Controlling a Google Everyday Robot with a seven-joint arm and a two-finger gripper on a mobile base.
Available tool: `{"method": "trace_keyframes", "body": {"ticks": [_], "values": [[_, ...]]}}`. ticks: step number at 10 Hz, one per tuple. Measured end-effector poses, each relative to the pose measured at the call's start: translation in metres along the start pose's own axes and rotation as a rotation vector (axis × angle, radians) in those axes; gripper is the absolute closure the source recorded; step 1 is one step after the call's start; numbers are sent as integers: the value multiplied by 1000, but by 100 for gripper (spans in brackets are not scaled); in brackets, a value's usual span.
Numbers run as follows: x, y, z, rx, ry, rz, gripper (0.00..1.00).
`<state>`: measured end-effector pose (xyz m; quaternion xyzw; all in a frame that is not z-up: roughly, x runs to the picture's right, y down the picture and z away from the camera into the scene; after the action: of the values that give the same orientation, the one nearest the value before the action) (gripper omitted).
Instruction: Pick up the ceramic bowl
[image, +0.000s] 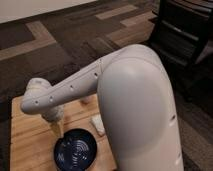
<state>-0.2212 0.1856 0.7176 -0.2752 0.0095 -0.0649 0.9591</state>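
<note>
The ceramic bowl (75, 150) is dark navy blue with white swirl lines inside. It sits on the wooden table (27, 142) near the front edge. My gripper (57, 131) hangs from the white arm (75, 90) and points down just above the bowl's far left rim. Its yellowish fingertips are close to the rim.
A small white object (97, 124) lies on the table right of the bowl, beside my arm's large white body (137, 110). Another small object (87, 100) shows under the arm. Dark patterned carpet lies beyond the table. A black chair (182, 30) stands at the far right.
</note>
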Motion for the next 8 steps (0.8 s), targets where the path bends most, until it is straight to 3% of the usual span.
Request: {"method": "trace_keyframes", "body": {"ticks": [4, 8], "values": [[17, 12, 2, -6, -11, -96, 20], [13, 20, 35, -65, -7, -218, 20]]}}
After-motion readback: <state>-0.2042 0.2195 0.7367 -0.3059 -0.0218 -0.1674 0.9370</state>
